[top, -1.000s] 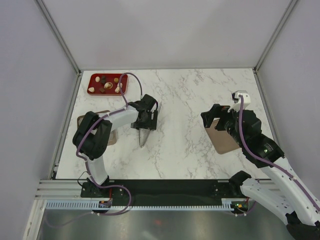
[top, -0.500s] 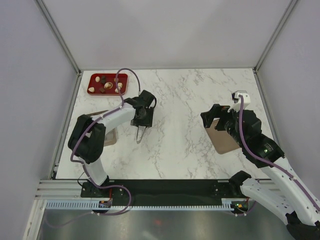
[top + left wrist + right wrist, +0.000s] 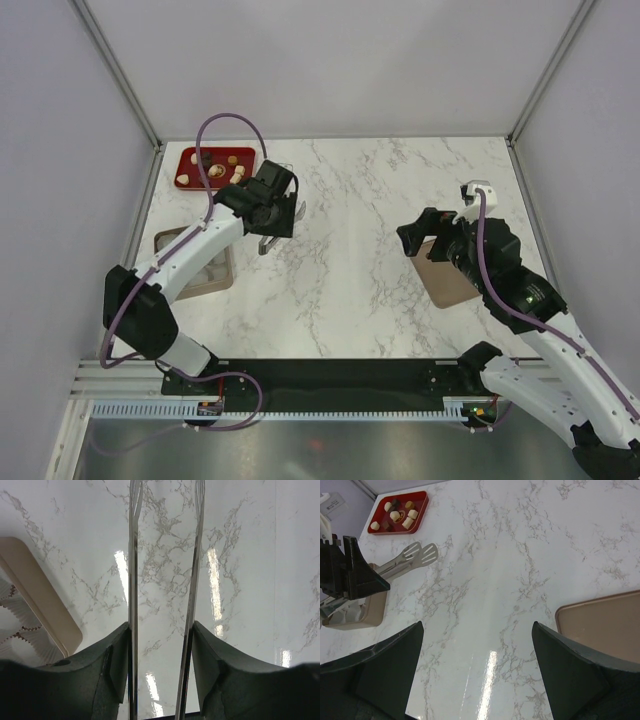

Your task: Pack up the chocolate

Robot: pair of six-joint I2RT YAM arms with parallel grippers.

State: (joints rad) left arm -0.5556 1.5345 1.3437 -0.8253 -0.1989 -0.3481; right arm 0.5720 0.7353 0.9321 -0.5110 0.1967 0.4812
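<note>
Presently, left gripper (image 3: 161, 635) jaws clamped on metal tongs (image 3: 412, 555), centre-left of overhead view; right gripper (image 3: 476, 630) jaws wide apart. Upper left, chocolate (image 3: 396, 515) sits in red tray (image 3: 421, 510).

Marble table (image 3: 370, 200), red tray (image 3: 184, 170) of chocolate (image 3: 216, 176) in far left corner; left gripper (image 3: 275, 222) near it, gripping metal tongs (image 3: 263, 244); tan box (image 3: 215, 275) at left edge; right gripper (image 3: 415, 232) over brown lid (image 3: 450, 280)

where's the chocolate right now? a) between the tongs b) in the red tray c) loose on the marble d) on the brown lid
b: the chocolate lies in the red tray at the table's far left corner, and the tongs carry nothing.
</note>
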